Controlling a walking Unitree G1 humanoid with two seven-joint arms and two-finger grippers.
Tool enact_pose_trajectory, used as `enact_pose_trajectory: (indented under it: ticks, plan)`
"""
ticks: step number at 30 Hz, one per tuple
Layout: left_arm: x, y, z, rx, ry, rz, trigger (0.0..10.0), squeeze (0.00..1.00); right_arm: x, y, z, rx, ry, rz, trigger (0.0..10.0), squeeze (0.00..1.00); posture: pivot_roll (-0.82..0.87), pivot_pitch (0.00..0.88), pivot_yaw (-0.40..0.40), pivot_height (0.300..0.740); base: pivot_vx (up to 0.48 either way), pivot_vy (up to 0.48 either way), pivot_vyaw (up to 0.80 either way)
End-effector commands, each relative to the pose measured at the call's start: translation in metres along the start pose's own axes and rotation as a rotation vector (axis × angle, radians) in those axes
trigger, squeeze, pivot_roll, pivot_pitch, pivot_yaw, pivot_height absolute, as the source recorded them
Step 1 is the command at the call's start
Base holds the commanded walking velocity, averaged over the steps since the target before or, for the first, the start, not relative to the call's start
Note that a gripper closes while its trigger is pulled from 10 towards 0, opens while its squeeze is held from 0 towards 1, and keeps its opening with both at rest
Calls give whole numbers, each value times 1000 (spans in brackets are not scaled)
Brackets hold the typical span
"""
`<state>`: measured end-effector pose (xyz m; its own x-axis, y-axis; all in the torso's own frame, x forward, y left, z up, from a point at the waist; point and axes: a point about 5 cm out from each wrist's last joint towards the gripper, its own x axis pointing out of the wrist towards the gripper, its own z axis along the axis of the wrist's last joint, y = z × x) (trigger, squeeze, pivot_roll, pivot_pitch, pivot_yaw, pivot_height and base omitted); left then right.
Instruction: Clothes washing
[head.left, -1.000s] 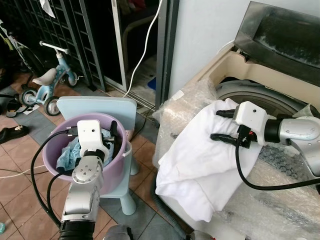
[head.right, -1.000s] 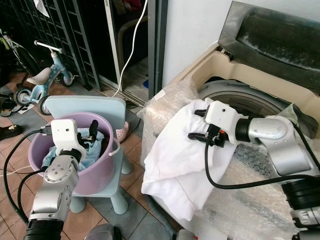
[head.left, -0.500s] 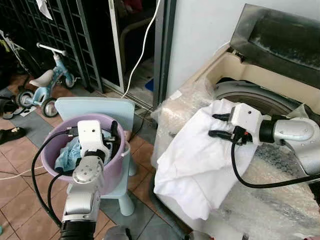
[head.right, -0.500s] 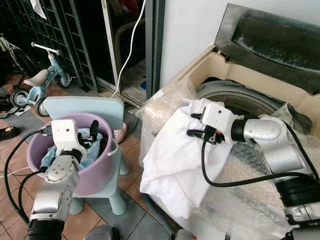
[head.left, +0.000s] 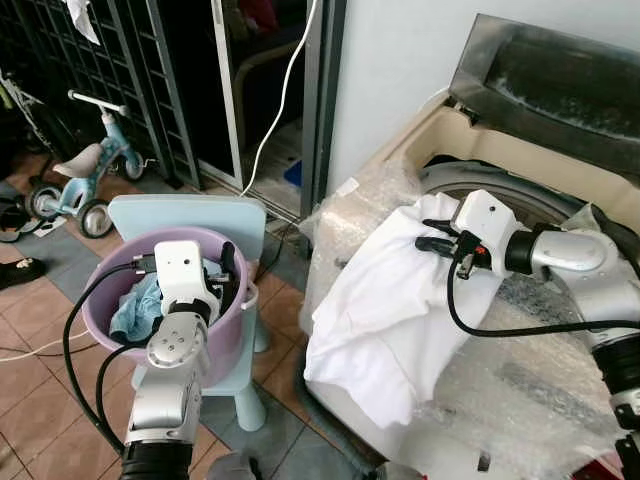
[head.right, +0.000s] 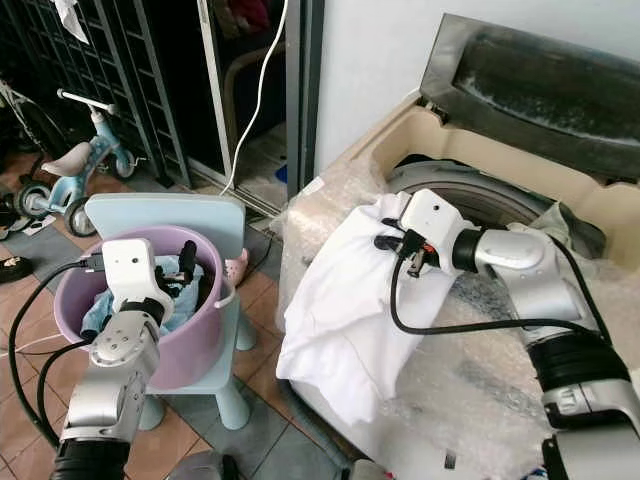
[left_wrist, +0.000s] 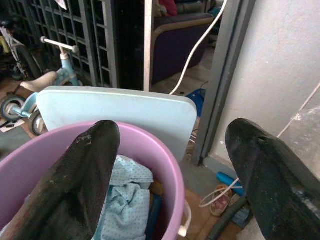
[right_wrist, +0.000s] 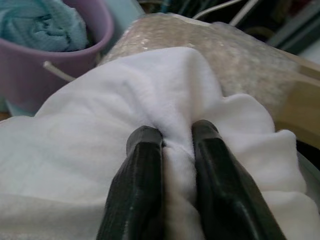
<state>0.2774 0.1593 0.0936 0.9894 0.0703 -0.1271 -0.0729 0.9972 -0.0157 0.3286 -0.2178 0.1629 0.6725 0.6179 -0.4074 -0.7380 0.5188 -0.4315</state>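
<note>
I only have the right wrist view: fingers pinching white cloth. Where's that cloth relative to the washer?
Observer: The white cloth drapes over the washer's front edge, mostly hanging outside the drum.
Operator: Is the lid up?
Observer: Yes, the lid stands open behind the drum.
Operator: And the left gripper?
Observer: The left gripper is open above the purple tub, which holds blue laundry.

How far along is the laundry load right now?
Done: the washer lid is up and the drum is exposed. In hand: the right gripper pinches a fold of the white cloth, which drapes over the washer's front edge, not yet inside. Left: blue clothes sit in the purple basin, under the open left gripper.
</note>
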Motion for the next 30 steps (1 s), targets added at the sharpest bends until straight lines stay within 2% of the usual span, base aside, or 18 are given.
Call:
enact_pose_trajectory:
  ticks: [1, 4, 5, 6, 9, 12, 13, 17, 19, 20, 21, 22, 23, 24, 26, 27, 28, 30]
  plan:
    - [1, 1, 1, -4, 3, 4, 10000, 0, -11, -20, -6, 60, 27, -140, 0, 0, -46, 0, -5, 740, 0, 0, 0]
    - [1, 1, 1, -2, 3, 3, 10000, 0, -12, -32, -5, 149, -1, -252, 0, 0, -47, 0, -4, 740, 0, 0, 0]
    - [1, 1, 1, -2, 4, 3, 10000, 0, -14, -43, -3, 216, -24, -339, 0, 0, -47, 0, -2, 740, 0, 0, 0]
    - [1, 1, 1, -2, 4, 3, 10000, 0, -14, -43, -3, 216, -24, -339, 0, 0, -47, 0, -2, 740, 0, 0, 0]
    - [1, 2, 1, -1, 3, 1, 10000, 0, -22, -66, -1, 337, -58, -548, 0, 0, -46, 0, -1, 740, 0, 0, 0]
    - [1, 2, 1, 1, 4, 1, 10000, 0, -53, -107, 11, 467, -143, -940, 0, 0, -46, 0, 3, 740, 0, 0, 0]
    - [1, 2, 1, 1, 4, 1, 10000, 0, -53, -107, 11, 467, -143, -940, 0, 0, -46, 0, 3, 740, 0, 0, 0]
    - [2, 3, 2, 7, 5, 0, 10000, 0, -98, -133, 11, 529, -152, -1356, 0, 0, -42, 0, 4, 740, 0, 0, 0]
    - [2, 3, 2, 7, 5, 0, 10000, 0, -98, -133, 11, 529, -152, -1356, 0, 0, -42, 0, 4, 740, 0, 0, 0]
    - [2, 3, 2, 9, 4, 1, 10000, 0, -105, -136, 11, 518, -149, -1409, 0, 0, -41, 0, 4, 740, 0, 0, 0]
    - [2, 3, 2, 10, 3, 3, 10000, 0, -100, -136, 19, 462, -156, -1384, 0, 0, -44, 0, 5, 740, 0, 0, 0]
    - [2, 3, 2, 11, 3, 4, 10000, 0, -95, -136, 21, 445, -145, -1361, 3882, 0, -45, 0, 6, 740, 0, 0, 0]
    - [3, 3, 2, 11, 3, 3, 10000, 0, -83, -132, 20, 451, -134, -1290, 10000, 0, -44, 0, 5, 740, 0, 0, 0]
    - [3, 3, 2, 11, 3, 3, 10000, 0, -76, -128, 18, 460, -125, -1244, 10000, 0, -44, 0, 6, 740, 0, 0, 0]
    - [3, 3, 2, 11, 3, 3, 10000, 0, -76, -128, 18, 460, -125, -1244, 10000, 0, -44, 0, 6, 740, 0, 0, 0]
    - [3, 2, 2, 11, 3, 2, 10000, 0, -67, -124, 15, 490, -121, -1208, 10000, 1000, -43, 0, 5, 740, 0, 0, 0]
    - [3, 2, 2, 11, 1, 1, 10000, 0, -49, -113, 13, 513, -115, -1100, 10000, 1000, -43, 0, 6, 740, 0, 0, 0]
    - [3, 2, 2, 10, 1, 2, 10000, 0, -40, -107, 17, 499, -137, -1033, 10000, 1000, -44, 0, 7, 740, 0, 0, 0]
